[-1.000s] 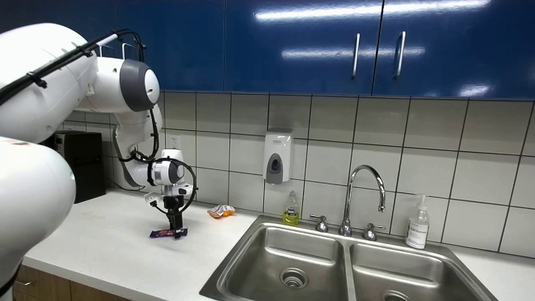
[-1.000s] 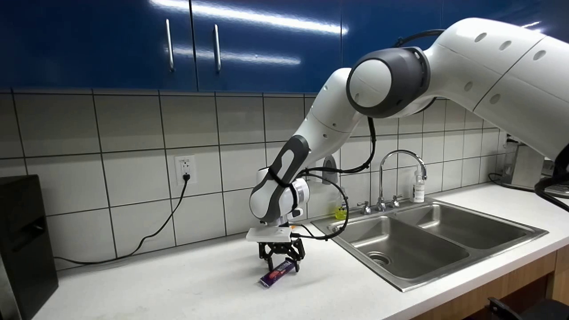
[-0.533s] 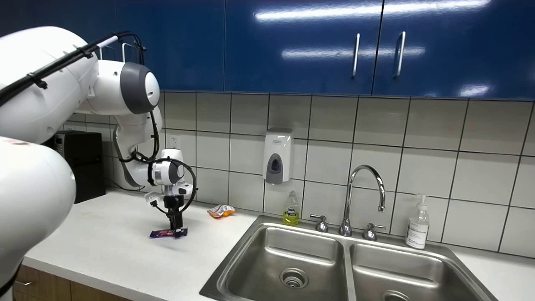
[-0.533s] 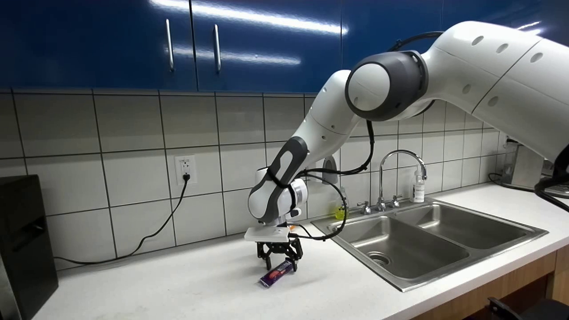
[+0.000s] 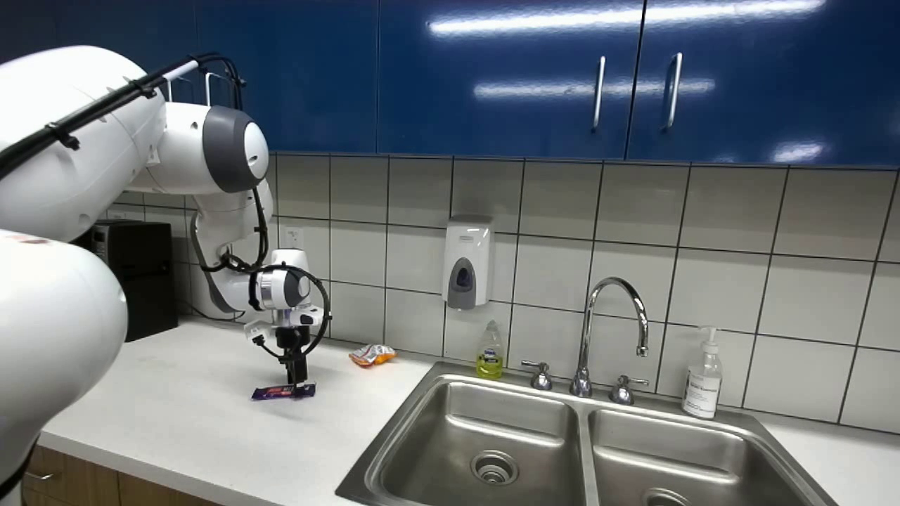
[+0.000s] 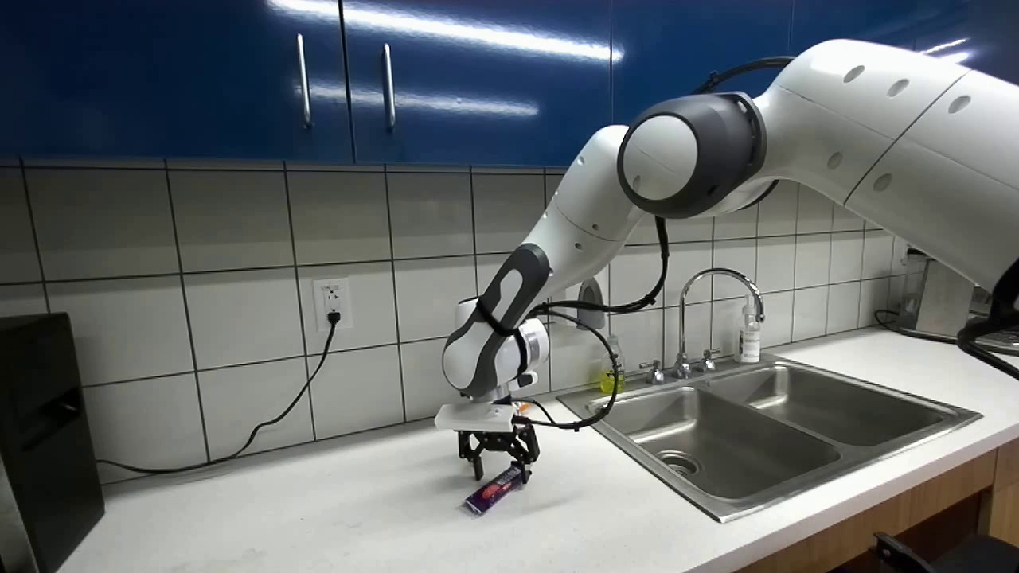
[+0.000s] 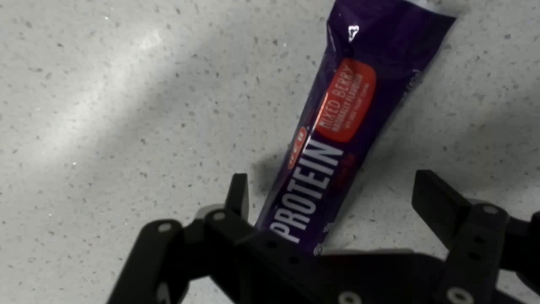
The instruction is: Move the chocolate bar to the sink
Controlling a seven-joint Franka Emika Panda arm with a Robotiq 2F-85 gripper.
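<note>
Mixed Berry protein bar (image 7: 345, 122) lies flat on the speckled countertop (image 7: 126, 211), outside and apart from the stainless steel double-basin sink (image 5: 402, 423). Robotiq gripper (image 7: 331, 185) is low over it, fingers (image 7: 438, 202) spread wide to either side of the bar, a gap visible at each, holding nothing. Orange-and-white packet (image 5: 373, 355) lies nearer the sink, on the same side

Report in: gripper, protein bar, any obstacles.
Gripper open. Mixed berry protein bar beneath it on countertop, not yet in sink. Faucet arched over sink might obstruct.
</note>
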